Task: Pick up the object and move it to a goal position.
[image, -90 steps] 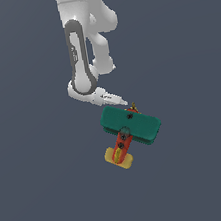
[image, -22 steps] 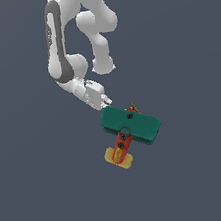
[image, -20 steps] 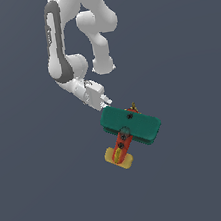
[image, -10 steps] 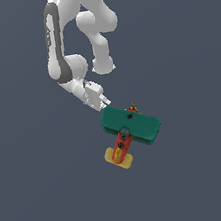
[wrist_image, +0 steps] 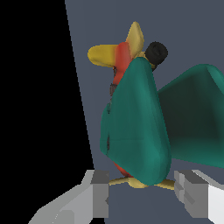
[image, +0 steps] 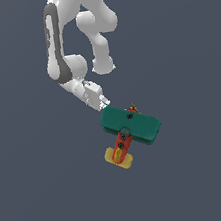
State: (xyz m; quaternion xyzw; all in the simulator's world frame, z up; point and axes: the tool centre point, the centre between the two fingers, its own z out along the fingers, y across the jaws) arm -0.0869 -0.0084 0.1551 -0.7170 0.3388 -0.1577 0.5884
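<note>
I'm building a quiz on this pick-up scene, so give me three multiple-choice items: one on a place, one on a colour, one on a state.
1. Where is the gripper relative to the toy airplane in the exterior view?
A. at its wing's upper-left end
B. below its tail
C. far to its right

2. What colour is the wing?
A. purple
B. teal-green
C. white

3. How do the jaws stand?
A. shut on the wing
B. shut, empty
C. open

Answers: 1 A, the fingertips sit by that wing end. 2 B, both views show teal-green. 3 C, the wrist view shows the fingers spread apart, with nothing gripped.
</note>
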